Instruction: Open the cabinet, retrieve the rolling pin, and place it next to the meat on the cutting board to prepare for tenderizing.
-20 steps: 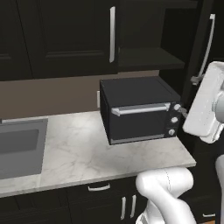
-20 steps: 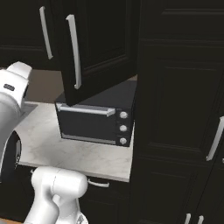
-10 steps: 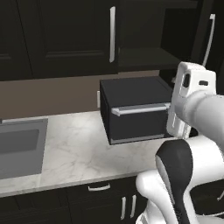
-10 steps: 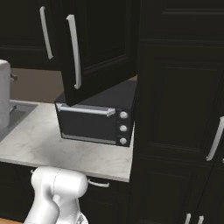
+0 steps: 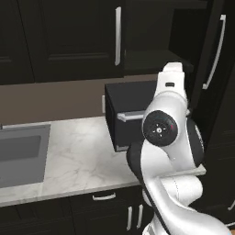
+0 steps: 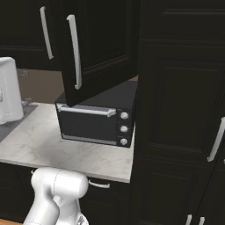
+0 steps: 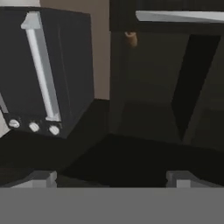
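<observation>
Now the cabinet stands with one door swung out over the right end of the counter, its long silver handle hanging in front of the black boxy appliance that sits at that end. The arm is folded up in front of the appliance, and the end effector has its two tips spread wide with nothing between them.

In the hand view, which is rolled on its side, a small brown rounded end peeks from behind a dark edge inside the opening. I take that to be the rolling pin, lying in the cabinet above the appliance; the rest of it is hidden.

The step in hand looks like the reach into the cabinet. To do it well, I would bring the hand in past the door's free edge and clear of the appliance's top. I would also turn the wrist so the tips straddle the rod across its width, and keep them spread until the wood sits between them.
</observation>
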